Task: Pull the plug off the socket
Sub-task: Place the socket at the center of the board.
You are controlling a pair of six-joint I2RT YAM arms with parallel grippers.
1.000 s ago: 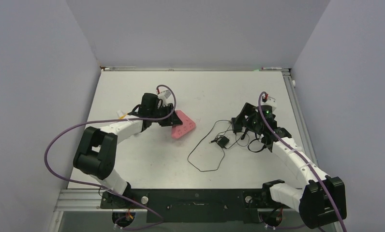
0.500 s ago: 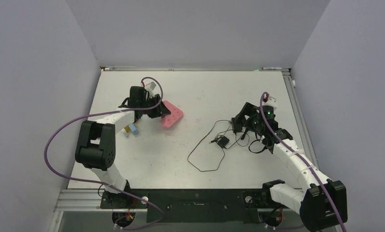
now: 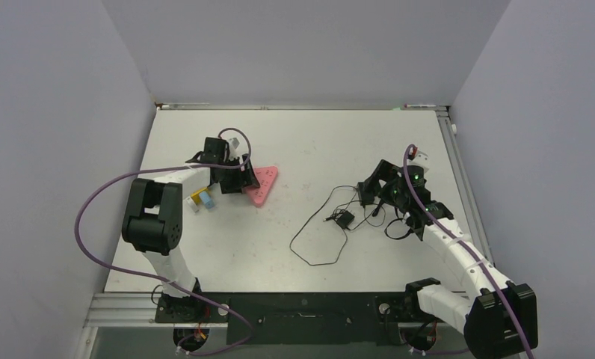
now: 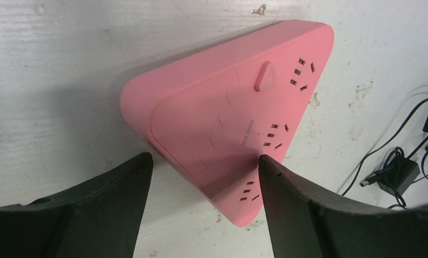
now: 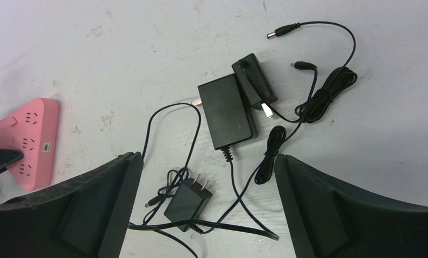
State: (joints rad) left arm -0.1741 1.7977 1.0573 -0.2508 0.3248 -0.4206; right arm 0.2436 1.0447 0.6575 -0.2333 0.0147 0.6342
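Straddling socket w/ L tool | socket btwn spread jaws

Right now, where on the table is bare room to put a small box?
Free: the far middle of the table, between pink socket and right gripper; also the near strip left of the cable loop. Crowded: around the adapters.

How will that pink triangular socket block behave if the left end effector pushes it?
The pink socket block looks rigid and lies flat, so it would probably slide, not tip. Its smooth rounded shell might slip in the open left end effector.
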